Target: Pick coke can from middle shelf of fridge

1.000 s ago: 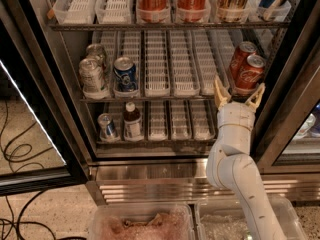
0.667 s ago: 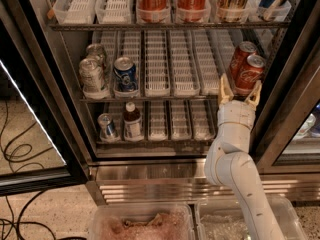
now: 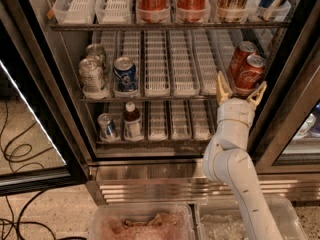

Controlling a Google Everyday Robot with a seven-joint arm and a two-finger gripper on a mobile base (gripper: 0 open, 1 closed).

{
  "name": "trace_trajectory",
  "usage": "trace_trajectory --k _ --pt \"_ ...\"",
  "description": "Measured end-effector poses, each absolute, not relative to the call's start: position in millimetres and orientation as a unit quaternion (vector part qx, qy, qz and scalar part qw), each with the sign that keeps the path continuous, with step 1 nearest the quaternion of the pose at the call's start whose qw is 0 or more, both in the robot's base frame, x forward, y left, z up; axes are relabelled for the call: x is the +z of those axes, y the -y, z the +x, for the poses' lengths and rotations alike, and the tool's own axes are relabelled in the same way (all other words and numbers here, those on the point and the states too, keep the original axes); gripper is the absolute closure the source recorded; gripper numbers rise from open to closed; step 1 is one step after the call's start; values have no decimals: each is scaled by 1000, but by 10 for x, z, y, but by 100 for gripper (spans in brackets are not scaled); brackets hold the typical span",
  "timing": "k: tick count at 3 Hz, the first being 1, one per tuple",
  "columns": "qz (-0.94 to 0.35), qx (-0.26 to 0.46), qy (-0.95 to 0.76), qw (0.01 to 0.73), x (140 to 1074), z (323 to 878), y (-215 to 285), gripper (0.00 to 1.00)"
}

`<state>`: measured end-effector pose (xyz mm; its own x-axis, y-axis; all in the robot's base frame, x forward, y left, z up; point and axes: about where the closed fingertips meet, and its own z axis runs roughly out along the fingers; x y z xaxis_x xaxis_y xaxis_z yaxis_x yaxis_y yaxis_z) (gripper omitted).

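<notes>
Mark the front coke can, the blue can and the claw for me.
front coke can (image 3: 251, 70): camera view, on its red side below the silver top.
blue can (image 3: 125, 75): camera view, on its blue label.
claw (image 3: 241, 81): camera view, midway between its open fingertips, at the front coke can's base.

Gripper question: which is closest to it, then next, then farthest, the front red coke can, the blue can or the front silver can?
1. Front coke can: right end of the middle shelf, right by the open gripper.
2. Blue can: same shelf, left of the middle.
3. Front silver can: far left end.
</notes>
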<state>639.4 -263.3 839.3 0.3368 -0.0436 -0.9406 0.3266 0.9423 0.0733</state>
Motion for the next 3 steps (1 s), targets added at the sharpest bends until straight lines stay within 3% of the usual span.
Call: trace_trajectory --k 3 --pt "138 -117 -554 813 8416 6540 2658 26"
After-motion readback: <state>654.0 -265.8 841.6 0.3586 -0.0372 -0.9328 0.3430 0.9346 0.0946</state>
